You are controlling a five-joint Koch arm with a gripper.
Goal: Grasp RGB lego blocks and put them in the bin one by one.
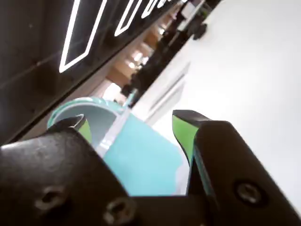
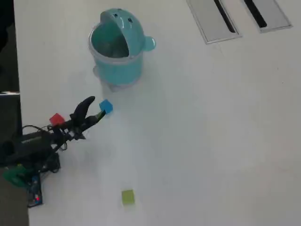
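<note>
Overhead view: all three blocks lie on the white table; none is in the bin yet, as far as we can see into its mouth. The bin stands toward the far edge, left of centre, its opening tipped toward the arm. Two grey slotted panels sit at the far right corner, well clear.

The gripper reaches out from the left edge with its jaws spread. In the wrist view we see both green-lined fingers apart, the teal bin showing in the gap and no block between them. So: open, empty.

The blue block appears by the nearer fingertip in the overhead image, on the bin side; we cannot tell whether they touch. The red block sits close by the arm's wrist, near the left edge. The yellow-green block is near the front edge, well apart from the rest.

Our reading: step in hand is the grasp of the blue block, and the task is at its start.

Notes for doing it well:
- The block appears off to one side of the gap, not centred. We would shift the jaws to straddle it before closing.
- Come down low enough that the pads meet its flat sides, not its top corners.
- A fingertip nudge could slide it toward the bin's foot, where access looks tighter.
- Mind the red block under the arm when swinging.
- Once gripped, lift clear of the rim before releasing into the mouth.
</note>
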